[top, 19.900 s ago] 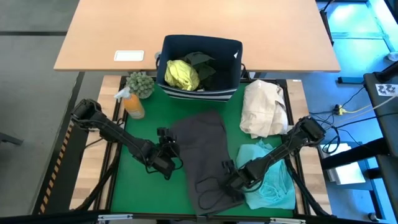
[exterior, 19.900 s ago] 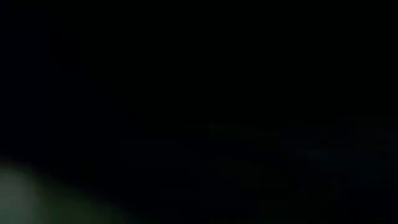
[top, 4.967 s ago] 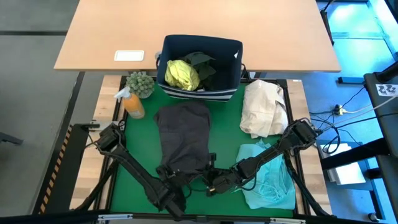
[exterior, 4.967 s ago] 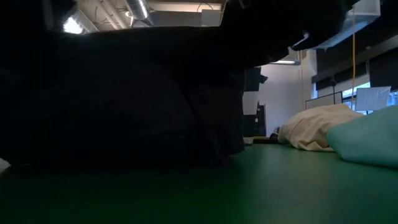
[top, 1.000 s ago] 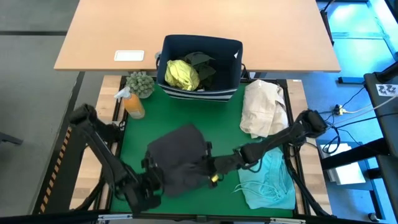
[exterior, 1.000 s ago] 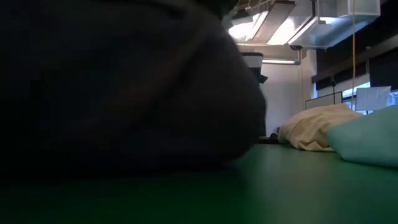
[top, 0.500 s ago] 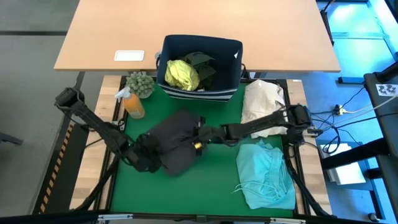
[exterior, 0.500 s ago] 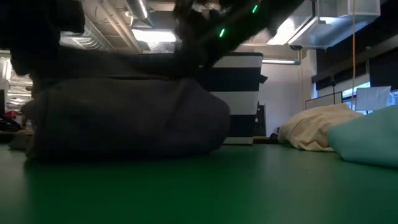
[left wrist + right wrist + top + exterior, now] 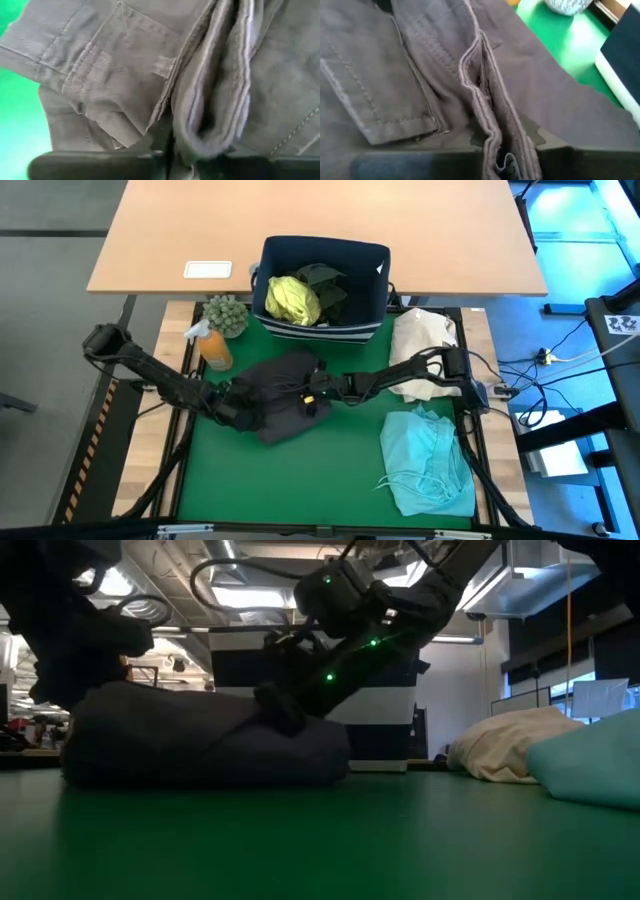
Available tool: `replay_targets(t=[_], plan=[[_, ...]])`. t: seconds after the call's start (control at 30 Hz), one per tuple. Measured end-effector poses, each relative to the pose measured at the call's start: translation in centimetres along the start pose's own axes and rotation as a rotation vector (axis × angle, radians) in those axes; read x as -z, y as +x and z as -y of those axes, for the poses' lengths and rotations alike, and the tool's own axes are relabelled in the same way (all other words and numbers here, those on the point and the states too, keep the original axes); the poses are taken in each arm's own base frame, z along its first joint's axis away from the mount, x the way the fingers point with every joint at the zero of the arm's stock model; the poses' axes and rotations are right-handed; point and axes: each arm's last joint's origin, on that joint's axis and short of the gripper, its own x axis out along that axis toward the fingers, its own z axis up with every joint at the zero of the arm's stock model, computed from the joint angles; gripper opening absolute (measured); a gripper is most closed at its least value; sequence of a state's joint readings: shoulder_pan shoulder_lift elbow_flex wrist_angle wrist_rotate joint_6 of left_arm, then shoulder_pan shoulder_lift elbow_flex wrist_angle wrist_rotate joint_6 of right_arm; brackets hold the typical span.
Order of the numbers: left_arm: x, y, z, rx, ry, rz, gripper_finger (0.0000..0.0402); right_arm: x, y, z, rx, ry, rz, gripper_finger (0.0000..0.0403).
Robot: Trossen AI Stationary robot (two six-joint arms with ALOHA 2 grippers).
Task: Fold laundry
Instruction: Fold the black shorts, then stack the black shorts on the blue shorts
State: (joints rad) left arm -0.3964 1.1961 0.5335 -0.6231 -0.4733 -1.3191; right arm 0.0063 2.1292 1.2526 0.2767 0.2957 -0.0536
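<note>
High view: I see the charcoal grey garment (image 9: 283, 395) bunched into a folded lump on the green mat (image 9: 330, 470), between my two grippers. Left gripper (image 9: 238, 412) is on its left edge, right gripper (image 9: 312, 392) on its right edge. Both sets of fingertips are buried in dark cloth here, so I can't read them from above. Turquoise garment (image 9: 428, 460) lies well off at the lower right of the mat, clear of the right arm. Yellow-green shirt (image 9: 291, 299) and a dark garment (image 9: 325, 281) sit in the navy bin (image 9: 372, 285), beyond the grippers.

Low view: the grey garment (image 9: 200, 745) is a low rounded mound resting on the mat (image 9: 320, 850). Right gripper (image 9: 275, 705) presses into its top fold; the tips are hard to make out. Left arm is a dark silhouette at the mound's other end, no detail.

Left wrist view: seams, a belt loop and a thick rolled hem of the garment (image 9: 210, 100) run straight into the closed-up fingers (image 9: 100, 162); it is pinching cloth.

Right wrist view: a stitched double fold (image 9: 485, 110) leads down between the fingers (image 9: 420, 162), clamped on it. Fingers are cut off at the frame edge.
</note>
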Motion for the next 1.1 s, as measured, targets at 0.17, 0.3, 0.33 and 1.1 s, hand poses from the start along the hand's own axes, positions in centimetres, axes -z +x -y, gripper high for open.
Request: replay_targets(t=[0.17, 0.3, 0.33, 1.1], plan=[[-0.3, 0.0, 0.5, 0.044, 0.047, -0.02, 0.011, 0.0, -0.2, 0.1, 0.014, -0.012, -0.036, 0.0099], [-1.0, -0.9, 1.2, 0.075, 0.093, -0.073, 0.0122, -1.3, -1.3, 0.6, 0.03, -0.031, -0.078, 0.0121], [-1.2, -1.2, 1.4, 0.082, 0.1, -0.08, 0.0122, -1.7, -1.8, 0.5, 0.034, -0.039, -0.083, 0.0125], [-3.8, -5.9, 2.6, 0.001, 0.144, -0.183, 0.0126, -6.4, -9.0, -3.4, -0.027, -0.231, 0.008, 0.0175]])
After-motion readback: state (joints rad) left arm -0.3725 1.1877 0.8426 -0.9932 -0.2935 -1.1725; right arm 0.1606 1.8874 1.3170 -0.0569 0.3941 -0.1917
